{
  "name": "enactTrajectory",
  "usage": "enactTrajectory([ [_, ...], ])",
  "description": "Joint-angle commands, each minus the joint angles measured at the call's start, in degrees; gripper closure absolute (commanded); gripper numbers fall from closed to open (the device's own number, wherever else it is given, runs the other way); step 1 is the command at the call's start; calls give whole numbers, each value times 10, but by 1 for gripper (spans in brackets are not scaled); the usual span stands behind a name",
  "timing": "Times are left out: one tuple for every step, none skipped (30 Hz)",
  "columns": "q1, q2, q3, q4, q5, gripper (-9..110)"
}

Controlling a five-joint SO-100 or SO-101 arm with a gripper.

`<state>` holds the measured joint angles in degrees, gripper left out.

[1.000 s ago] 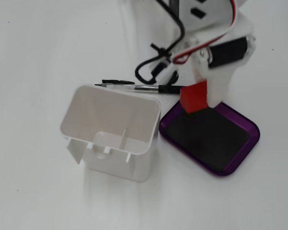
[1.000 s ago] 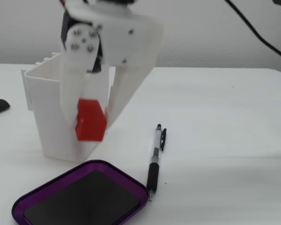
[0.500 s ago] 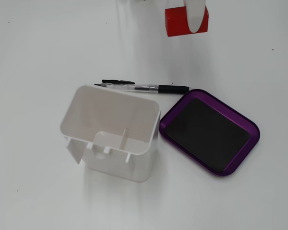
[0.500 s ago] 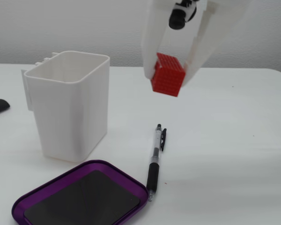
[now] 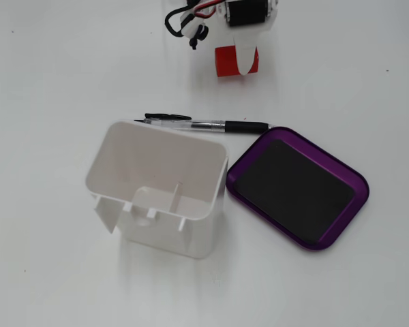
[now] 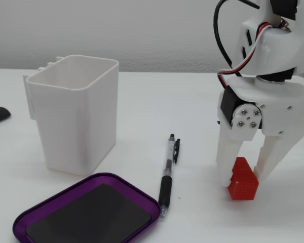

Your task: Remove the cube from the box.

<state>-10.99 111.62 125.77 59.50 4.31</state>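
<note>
Cube (image 6: 242, 180) is down at bench (image 5: 54, 68) level now, out of the purple box (image 6: 20, 223), which sits empty at seven o'clock in the side fixed view. Sweeping left to right there: white container (image 6: 76, 119), pen (image 6: 167, 172), then the tool (image 6: 245, 177), fingers narrow and pinching the cube. In the top fixed view the cube (image 5: 235, 61) shows at twelve o'clock, beyond the pen (image 5: 211, 125). Half a second ago it hung high in the air; now it is low, and looks to touch the bench. The risk, I'd say: it looks tilted, so opening could tip it over or let a finger drag it along.
</note>
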Motion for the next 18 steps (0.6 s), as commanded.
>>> enactTrajectory([
  [-2, 25, -1, -13, -6, 102],
  [-4, 25, -1, -12, -6, 101],
  [-5, 28, -1, -11, -6, 100],
  [-5, 29, -1, -9, -6, 98],
  [-5, 29, -1, -7, -6, 95],
  [-5, 29, -1, -6, -6, 93],
  [-5, 29, -1, -6, -6, 90],
  [-3, 29, -1, -5, -6, 88],
  [-3, 30, -1, -5, -6, 86],
  [-3, 30, -1, -4, -6, 85],
  [-3, 30, -4, -4, -6, 84],
  [-2, 31, -8, 2, -6, 84],
  [-1, 31, -10, 17, -6, 84],
  [-1, 33, -18, 29, -7, 84],
  [-1, 36, -38, 46, -9, 84],
  [-1, 45, -61, 66, -16, 83],
  [-1, 58, -83, 87, -19, 84],
  [0, 76, -103, 106, -20, 84],
])
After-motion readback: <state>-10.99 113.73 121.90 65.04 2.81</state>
